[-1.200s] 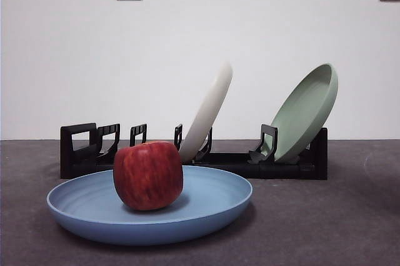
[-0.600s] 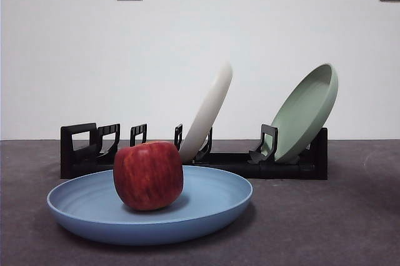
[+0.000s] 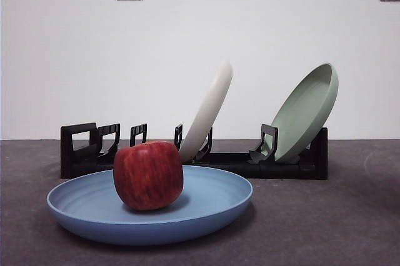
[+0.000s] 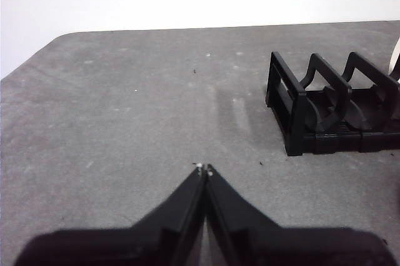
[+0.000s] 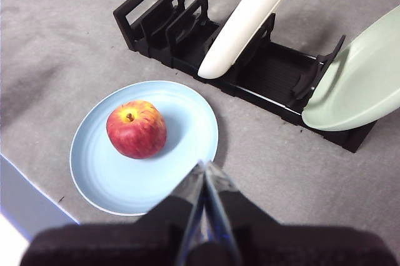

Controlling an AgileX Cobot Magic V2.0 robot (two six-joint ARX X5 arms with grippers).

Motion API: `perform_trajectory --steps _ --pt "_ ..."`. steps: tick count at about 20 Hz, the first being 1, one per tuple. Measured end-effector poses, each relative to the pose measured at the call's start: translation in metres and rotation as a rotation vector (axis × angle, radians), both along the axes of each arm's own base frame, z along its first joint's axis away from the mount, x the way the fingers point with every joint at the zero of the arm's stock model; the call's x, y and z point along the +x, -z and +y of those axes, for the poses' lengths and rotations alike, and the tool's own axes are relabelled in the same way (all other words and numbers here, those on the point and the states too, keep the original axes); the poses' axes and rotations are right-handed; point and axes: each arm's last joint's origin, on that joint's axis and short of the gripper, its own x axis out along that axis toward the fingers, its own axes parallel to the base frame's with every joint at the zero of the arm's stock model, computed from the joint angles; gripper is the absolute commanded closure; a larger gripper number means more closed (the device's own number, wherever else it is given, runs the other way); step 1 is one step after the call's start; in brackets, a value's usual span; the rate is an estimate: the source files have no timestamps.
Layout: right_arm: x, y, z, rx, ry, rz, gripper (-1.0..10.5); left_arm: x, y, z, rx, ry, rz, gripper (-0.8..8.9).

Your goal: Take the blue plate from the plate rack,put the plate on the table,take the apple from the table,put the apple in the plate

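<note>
Two pincers are in play, and both are pressed closed with nothing in them. The right pincer (image 5: 205,169) hangs high above the desk (image 5: 56,41), with the blue plate (image 5: 187,153) just below and ahead of its tips. The apple (image 5: 136,128) sits inside that plate, a bit off to one side of the tips, red with a yellow patch by its stem. The plate lies flat on the desk, in front of the plate rack (image 5: 262,75), which is farther out from the pincer. A cream plate (image 5: 250,19) and a green plate (image 5: 362,85) lean in the rack. The left pincer (image 4: 204,169) is low over bare desk, and only the handle end of the rack (image 4: 325,113) shows ahead of it and to the side. It looks like the job is all done, since the apple rests in the plate and the plate is out of the rack. So the best thing now, I think, is for both arms to keep clear and not bump anything. If the right pincer goes anywhere, it should go up and away, not down, because a knock on the plate rim could make the apple roll. The apple looks blocky, so it will likely sit quiet. From the front, the apple (image 3: 148,175) stands about midway across the plate (image 3: 212,200).
</note>
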Motion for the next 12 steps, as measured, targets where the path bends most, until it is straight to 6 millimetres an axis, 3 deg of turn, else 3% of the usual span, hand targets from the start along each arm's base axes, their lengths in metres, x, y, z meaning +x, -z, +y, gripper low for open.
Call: perform_trajectory --steps 12 --pt "-0.0008 -0.0009 -0.0017 0.004 0.006 -0.007 9.5 0.0 0.0 0.0 0.0 0.0 0.0 8.14"
